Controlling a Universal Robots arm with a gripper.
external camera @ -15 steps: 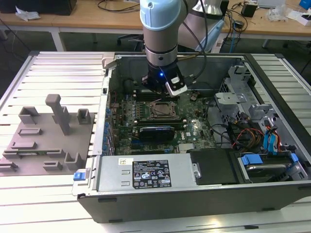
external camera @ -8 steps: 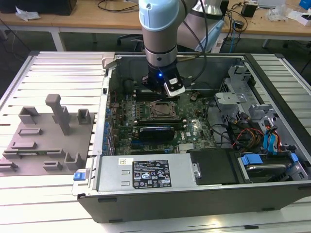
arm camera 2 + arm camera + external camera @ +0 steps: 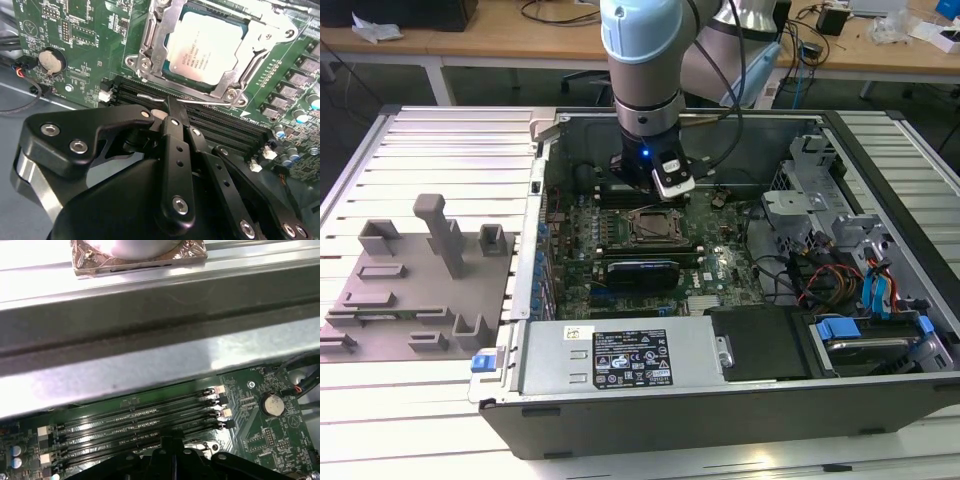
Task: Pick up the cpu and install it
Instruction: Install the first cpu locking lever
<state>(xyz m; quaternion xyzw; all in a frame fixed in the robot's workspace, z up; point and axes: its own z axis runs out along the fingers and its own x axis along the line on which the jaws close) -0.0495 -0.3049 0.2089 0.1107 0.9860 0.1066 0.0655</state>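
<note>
The cpu (image 3: 202, 50) sits flat in the metal-framed socket (image 3: 150, 55) of the green motherboard (image 3: 85, 30), its pale silvery top facing up, with the socket's frame open around it; in the exterior view the socket (image 3: 655, 227) lies near the middle of the open computer case (image 3: 800, 300), and the arm (image 3: 642, 60) stands just above it at about twelve o'clock; the pincer (image 3: 172, 112) is drawn narrow, its black fingers (image 3: 175, 145) together with nothing held, the tip hovering over the dark memory slots (image 3: 210, 120) just beside the socket and apart from the cpu; a round coin battery (image 3: 52, 61) lies on the board at nine o'clock from the socket in the second wrist view; a grey tray (image 3: 380, 290) with blocks and posts rests on the ribbed metal counter (image 3: 440, 140), right beside the case, at nine o'clock
</note>
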